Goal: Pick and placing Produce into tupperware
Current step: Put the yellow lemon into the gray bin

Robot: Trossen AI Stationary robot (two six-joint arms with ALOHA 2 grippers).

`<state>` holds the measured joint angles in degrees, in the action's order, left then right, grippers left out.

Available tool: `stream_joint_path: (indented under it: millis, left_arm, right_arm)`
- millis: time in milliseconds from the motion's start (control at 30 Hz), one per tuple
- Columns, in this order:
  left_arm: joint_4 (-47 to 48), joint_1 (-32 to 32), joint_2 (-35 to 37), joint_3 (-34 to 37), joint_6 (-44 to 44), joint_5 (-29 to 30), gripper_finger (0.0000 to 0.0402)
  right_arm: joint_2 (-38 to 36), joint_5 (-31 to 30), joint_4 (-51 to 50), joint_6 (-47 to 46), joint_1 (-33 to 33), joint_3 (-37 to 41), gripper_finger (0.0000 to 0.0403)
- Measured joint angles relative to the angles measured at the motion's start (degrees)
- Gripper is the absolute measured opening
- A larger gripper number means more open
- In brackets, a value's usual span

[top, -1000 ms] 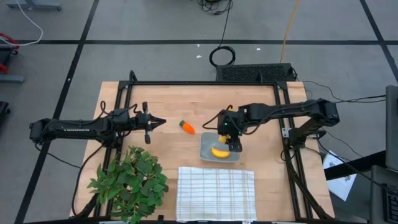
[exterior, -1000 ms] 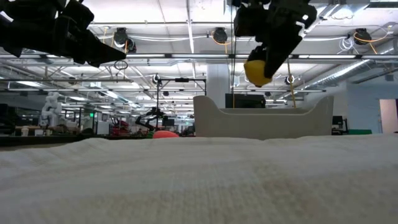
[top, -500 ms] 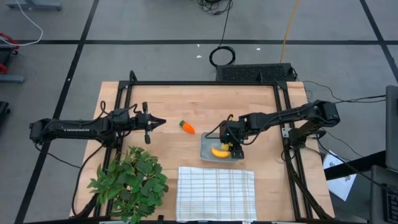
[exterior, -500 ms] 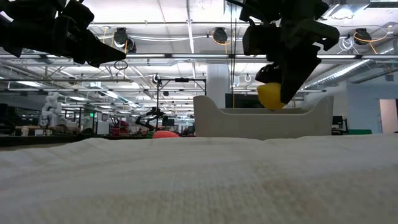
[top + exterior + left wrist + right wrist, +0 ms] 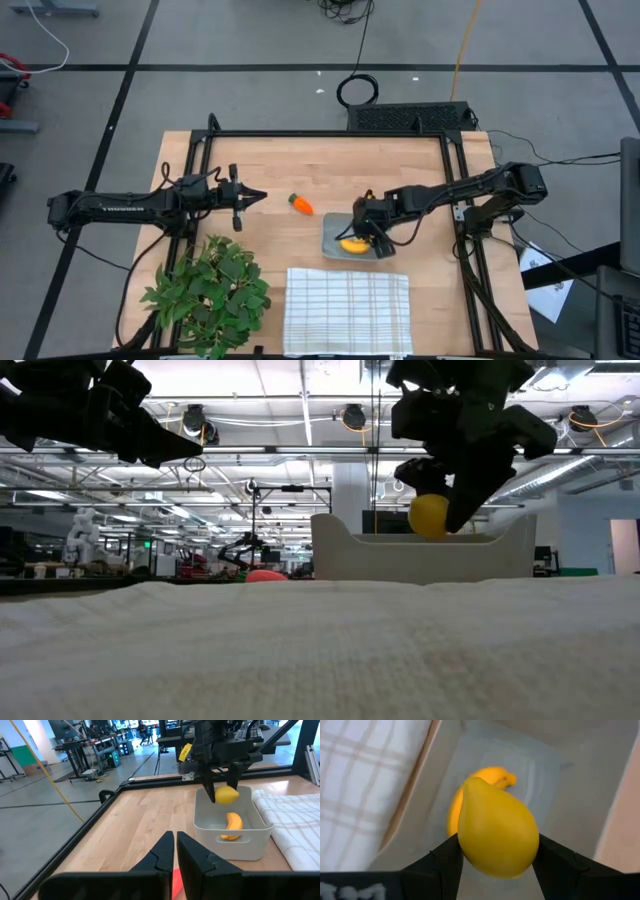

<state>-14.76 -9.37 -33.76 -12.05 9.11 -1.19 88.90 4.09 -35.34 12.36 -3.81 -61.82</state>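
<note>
- Table, wood; checked cloth at the near edge, leafy plant near my left arm.
- Tupperware just beyond the cloth; banana lies in it, long axis along the container's length.
- My right hand hangs over the tupperware, clamped on the lemon, pointed tip toward the banana.
- My left hand hovers, fingers closed, empty.
- Carrot on the table between the hands, green top toward the left one.
</note>
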Motion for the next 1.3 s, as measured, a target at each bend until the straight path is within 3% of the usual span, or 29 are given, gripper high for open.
stream_joint_path:
  millis: [633, 1300]
  left_arm:
    - [0.76, -0.02, 0.02, 0.00, 0.88, 0.04, 0.0026]
    - [1.72, -0.02, 0.02, -0.02, 1.20, 0.33, 0.0026]
  right_arm:
    - [4.82, -1.23, 0.84, 16.72, -0.44, 0.02, 0.0196]
    - [7.66, -1.26, 4.10, 17.24, -0.92, 0.02, 0.0196]
